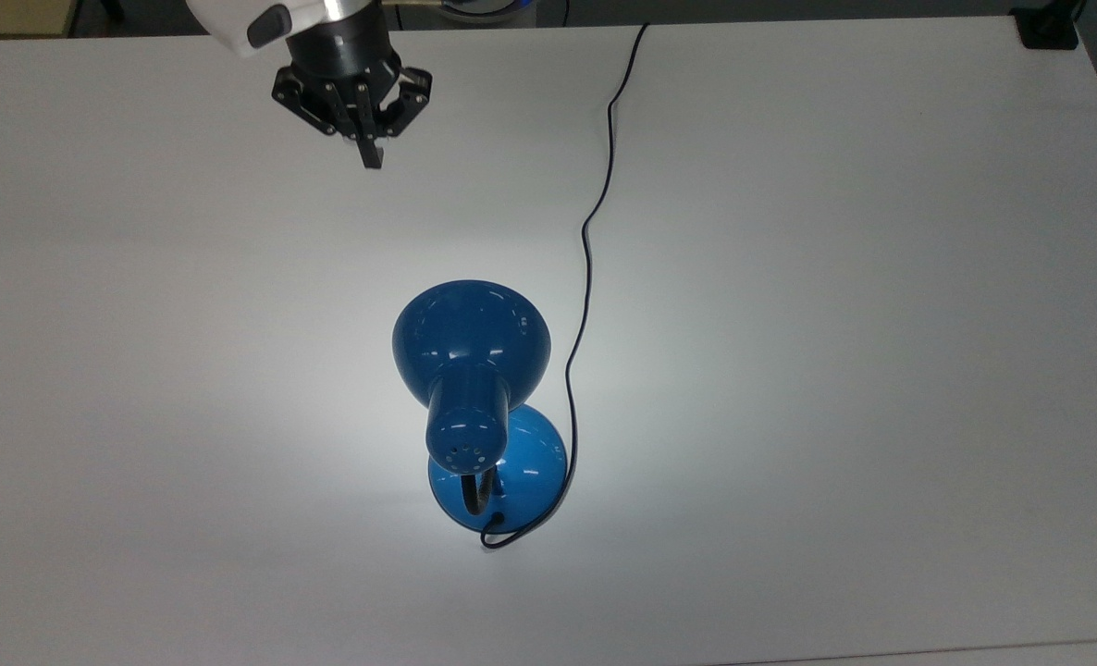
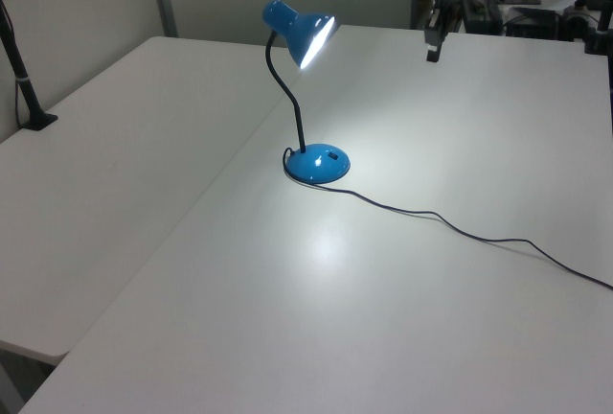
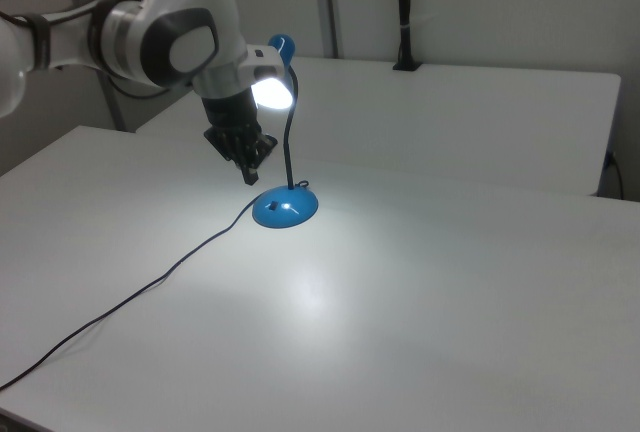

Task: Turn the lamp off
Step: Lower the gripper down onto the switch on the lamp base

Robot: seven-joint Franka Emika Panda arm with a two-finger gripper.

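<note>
Glossy blue lamp [image 1: 471, 365] lit on your matte white bench [image 1: 835, 324].
Gripper [image 1: 372, 159] fingers pressed together, empty, well apart from the bell-shaped shade.

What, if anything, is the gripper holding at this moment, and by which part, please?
Nothing is held. The gripper hangs over bare table with its jaws shut together on nothing, well apart from the lit lamp.

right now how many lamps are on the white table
1. The lamp stands near the middle of the table in the top view, lit, its base flat on the surface and its cord trailing to the far edge.
</note>
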